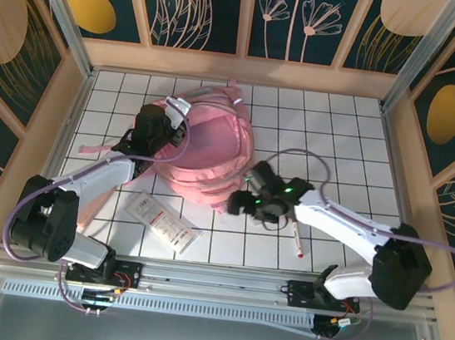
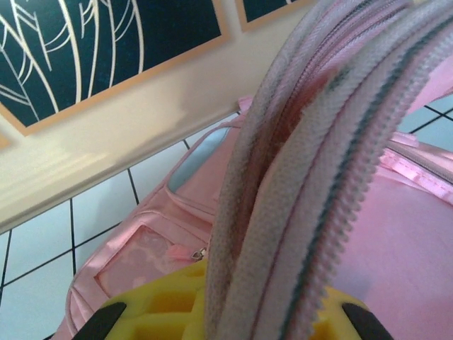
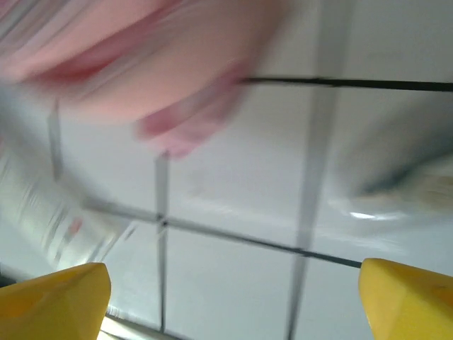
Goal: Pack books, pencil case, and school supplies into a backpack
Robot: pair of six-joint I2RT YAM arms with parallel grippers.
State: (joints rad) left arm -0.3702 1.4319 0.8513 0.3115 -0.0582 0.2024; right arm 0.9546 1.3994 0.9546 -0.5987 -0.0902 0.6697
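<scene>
**Pink backpack pinched at its zip on a tiled bench**

A white tiled bench (image 1: pixel 355 153) with dark grid lines sat inside wood-framed walls (image 1: pixel 208 0) of dark leaf-print panels. The backpack (image 1: pixel 214 147) lay at upper centre. The left jaws were clamped on its zip edge (image 2: pixel 304 212) at its upper left. The right jaws stood wide over bare tile just off its lower right, with the marker (image 1: pixel 296 238) nearby.
</scene>
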